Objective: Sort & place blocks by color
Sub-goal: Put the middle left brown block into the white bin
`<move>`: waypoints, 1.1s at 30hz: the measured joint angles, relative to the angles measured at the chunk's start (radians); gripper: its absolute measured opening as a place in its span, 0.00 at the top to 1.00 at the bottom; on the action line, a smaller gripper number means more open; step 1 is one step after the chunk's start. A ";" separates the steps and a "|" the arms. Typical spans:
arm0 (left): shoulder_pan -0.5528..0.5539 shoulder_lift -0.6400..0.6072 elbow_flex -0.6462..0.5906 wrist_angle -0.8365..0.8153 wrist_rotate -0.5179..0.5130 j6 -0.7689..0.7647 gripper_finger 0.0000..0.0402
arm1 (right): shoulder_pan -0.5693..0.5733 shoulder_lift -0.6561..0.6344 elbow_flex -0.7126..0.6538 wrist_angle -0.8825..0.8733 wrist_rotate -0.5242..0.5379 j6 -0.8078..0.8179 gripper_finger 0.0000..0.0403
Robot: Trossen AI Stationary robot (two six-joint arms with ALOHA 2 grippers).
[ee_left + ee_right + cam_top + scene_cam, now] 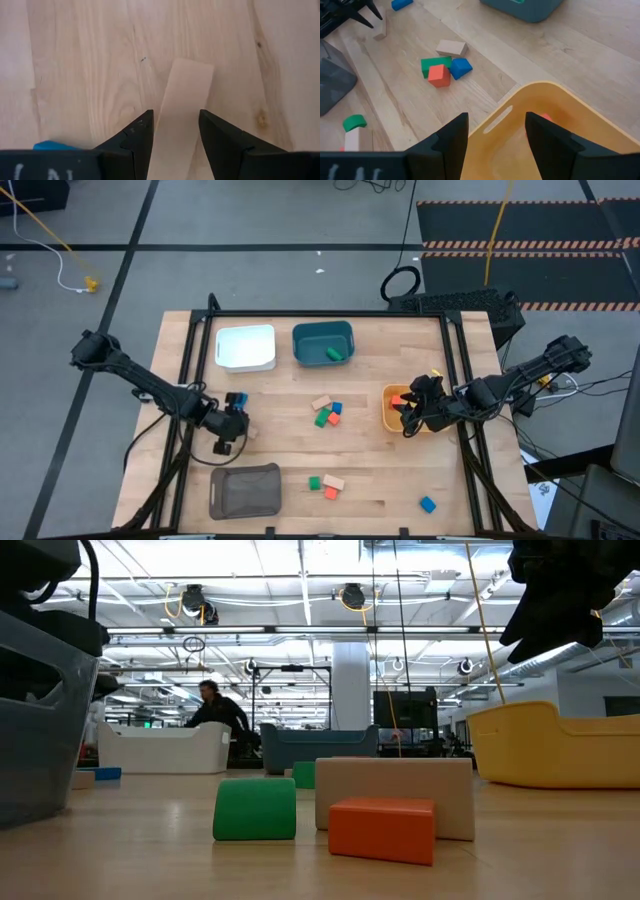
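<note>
My left gripper (238,428) is at the table's left, part open over a long tan block (182,100), also seen in the right wrist view as the tan block (381,31) below its fingers. A blue block (236,398) lies just beyond it. My right gripper (496,145) hangs open over the yellow bin (390,412), which holds a red block (546,117). Loose blocks lie on the table in a middle cluster (327,412) and a near cluster (325,485). A lone blue block (428,504) lies at the near right. My left gripper holds its two fingers apart over the tan block's two long sides (162,125), near one end. The fingers slant steeply down and the block lies on the table below them.
A white bin (246,347) and a teal bin (310,340) with a green block (334,354) stand at the far edge. A grey bin (245,490) stands near left. In the low view a person (215,710) is in the room behind.
</note>
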 joint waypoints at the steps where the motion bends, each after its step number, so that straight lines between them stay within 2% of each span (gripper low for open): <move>1: -0.002 0.000 0.000 -0.005 0.000 -0.010 0.60 | 0.000 0.000 0.000 0.000 0.000 0.000 0.54; 12: -0.007 0.000 0.000 0.020 0.000 -0.168 0.60 | 0.000 0.000 0.000 0.000 -0.002 -0.003 0.54; 25: -0.007 0.000 0.000 0.117 0.005 -0.162 0.60 | 0.000 0.000 0.000 0.001 -0.004 -0.004 0.54; 33: -0.023 -0.009 0.000 0.077 0.026 -0.300 0.60 | 0.000 0.000 0.000 0.001 -0.004 -0.004 0.54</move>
